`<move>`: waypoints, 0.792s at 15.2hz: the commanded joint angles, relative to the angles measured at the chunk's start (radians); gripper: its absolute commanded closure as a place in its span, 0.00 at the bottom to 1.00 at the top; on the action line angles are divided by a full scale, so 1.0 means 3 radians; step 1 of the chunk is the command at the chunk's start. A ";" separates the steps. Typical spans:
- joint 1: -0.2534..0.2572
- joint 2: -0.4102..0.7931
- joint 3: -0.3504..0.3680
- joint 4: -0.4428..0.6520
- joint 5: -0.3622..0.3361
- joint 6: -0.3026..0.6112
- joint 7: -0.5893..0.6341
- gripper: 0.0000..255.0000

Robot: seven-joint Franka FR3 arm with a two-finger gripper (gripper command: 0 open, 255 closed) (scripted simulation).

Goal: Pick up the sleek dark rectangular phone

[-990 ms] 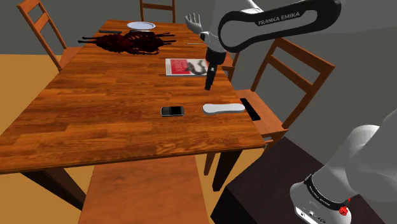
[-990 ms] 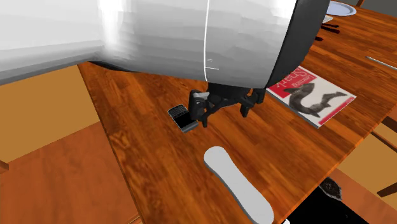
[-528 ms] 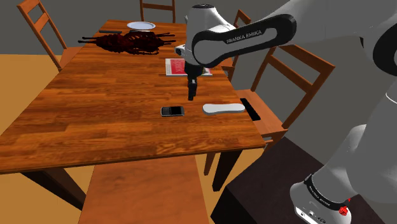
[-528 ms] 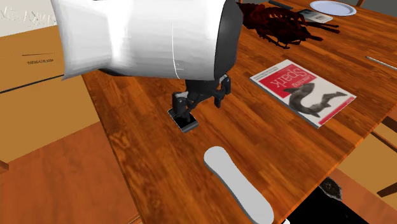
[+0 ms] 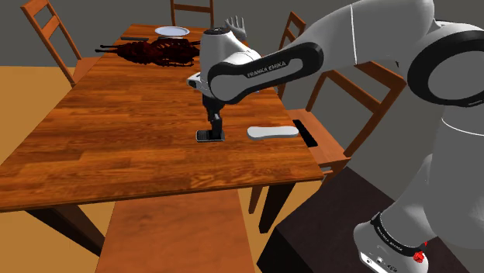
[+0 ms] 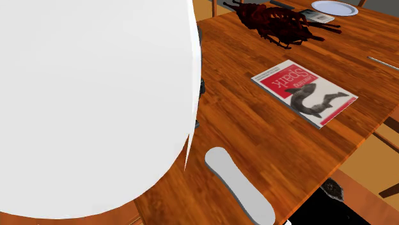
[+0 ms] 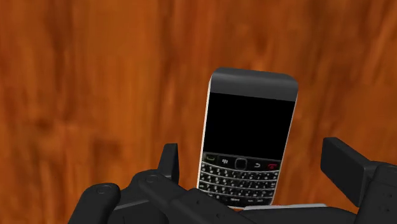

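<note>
My fingers (image 7: 347,167) are blocky matte black, and my gripper (image 7: 254,167) stands wide open. The phone (image 7: 251,137) lies flat between them, with a gap of bare wood on each side, so neither finger touches it. It is a slim rounded rectangle with a glossy black screen, a silvery edge and a grid of tiny keys at the end nearest my palm. Under it the table (image 7: 95,95) is warm, streaky orange-brown wood.

In the shoulder view my gripper (image 5: 215,130) hangs just over the phone (image 5: 202,137), near the table's (image 5: 116,147) edge on the stand's side. At 3 o'clock from the phone, near it, lies a flat pale-grey oblong (image 5: 273,132) with rounded ends. My smooth white arm (image 5: 264,66) arches over the tabletop.

In the second exterior view a magazine (image 6: 304,93) with a red-and-white cover lies flat at 1 o'clock from the oblong (image 6: 240,188). Further off sits a dark reddish tangle (image 5: 159,53), and at 1 o'clock beyond it a round white plate (image 5: 172,32).
</note>
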 commanded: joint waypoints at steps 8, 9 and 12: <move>0.0014 0.0136 -0.0004 -0.0106 -0.0030 0.0239 0.0008 1.00; 0.0013 0.0135 -0.0004 -0.0104 -0.0029 0.0237 0.0007 1.00; 0.0013 0.0136 -0.0005 -0.0103 -0.0030 0.0236 0.0007 1.00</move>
